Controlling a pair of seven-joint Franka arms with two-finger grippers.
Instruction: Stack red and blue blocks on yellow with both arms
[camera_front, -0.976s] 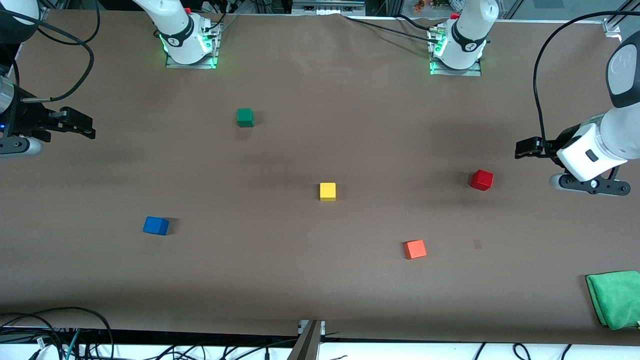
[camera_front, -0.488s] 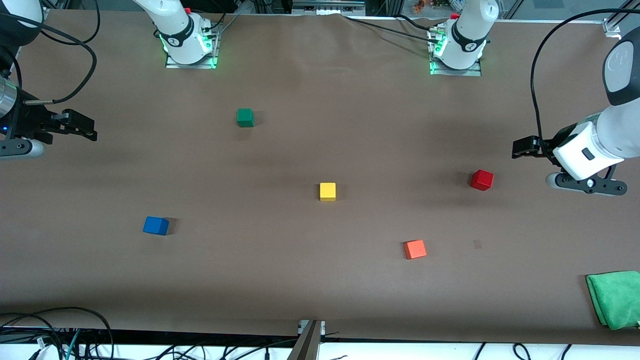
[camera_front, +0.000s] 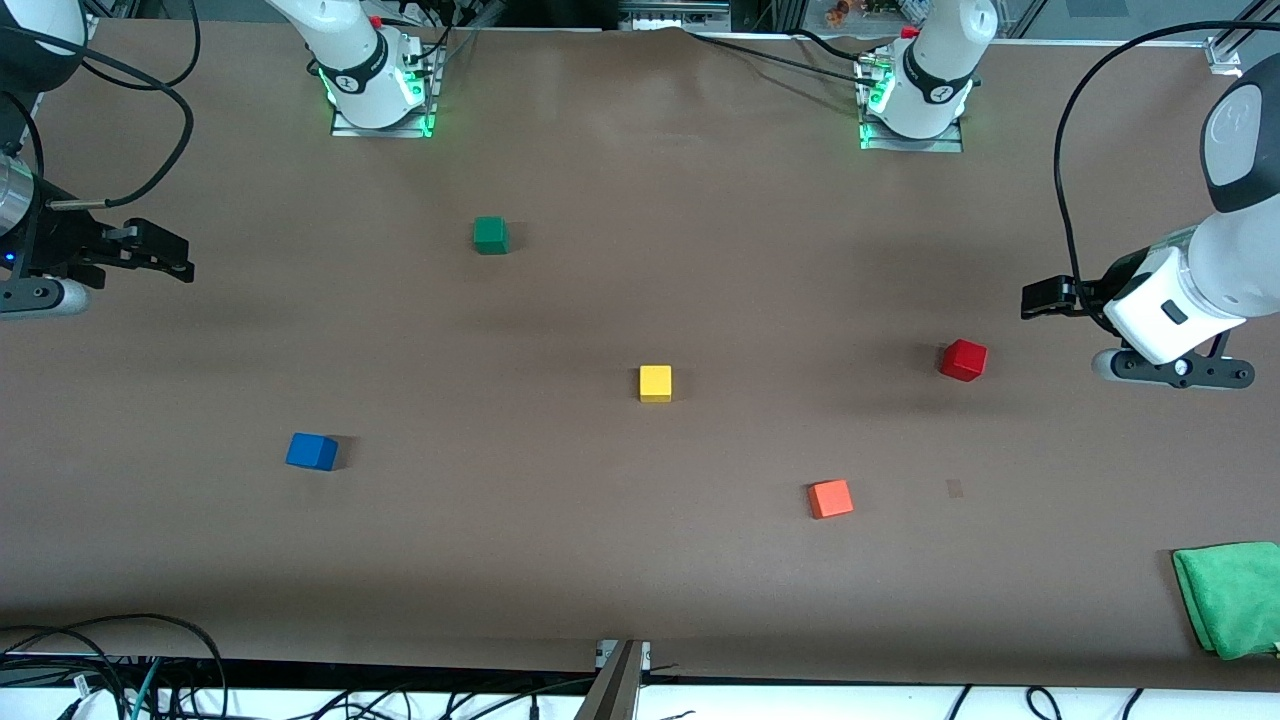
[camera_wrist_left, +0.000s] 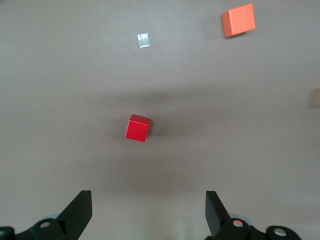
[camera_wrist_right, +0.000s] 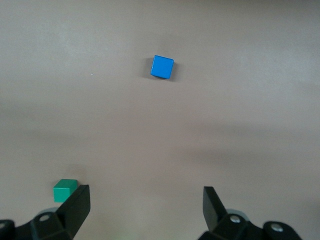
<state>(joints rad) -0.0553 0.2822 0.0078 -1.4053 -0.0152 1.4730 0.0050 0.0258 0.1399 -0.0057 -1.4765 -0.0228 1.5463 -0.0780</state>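
Note:
The yellow cube sits at the table's middle. The crimson red cube lies toward the left arm's end and shows in the left wrist view. The blue cube lies toward the right arm's end, nearer the front camera, and shows in the right wrist view. My left gripper hangs open and empty above the table beside the red cube. My right gripper hangs open and empty at the right arm's end of the table.
A green cube lies toward the right arm's base and shows in the right wrist view. An orange-red cube lies nearer the front camera than the red cube. A green cloth lies at the table's corner.
My left gripper has edged slightly toward the table's middle, closer to the red cube. My right gripper has shifted very slightly. The cubes have not moved.

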